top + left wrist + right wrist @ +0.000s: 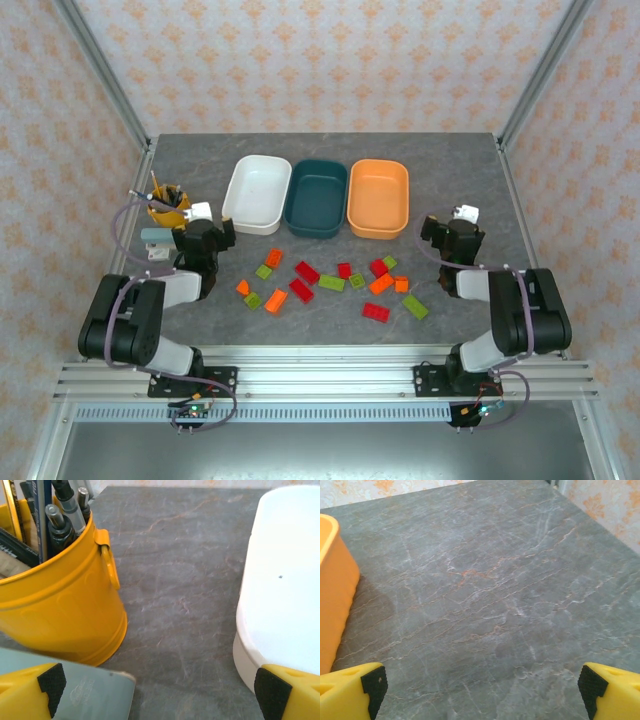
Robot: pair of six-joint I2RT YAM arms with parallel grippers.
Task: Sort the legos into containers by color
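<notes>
Several red, orange and lime green legos (330,283) lie scattered on the grey table in front of three empty tubs: white (257,194), dark teal (316,198) and orange (378,198). My left gripper (205,238) rests at the left between the yellow cup and the white tub (285,580); its fingers are wide apart with bare table between them (160,690). My right gripper (452,236) sits right of the orange tub (332,590), open over bare table (480,690). Neither holds a lego.
A small yellow cup with pens (167,206) (55,605) stands at the left, close to my left gripper. A pale blue-grey flat object (90,695) lies under the left finger (30,690). Metal frame posts border the table.
</notes>
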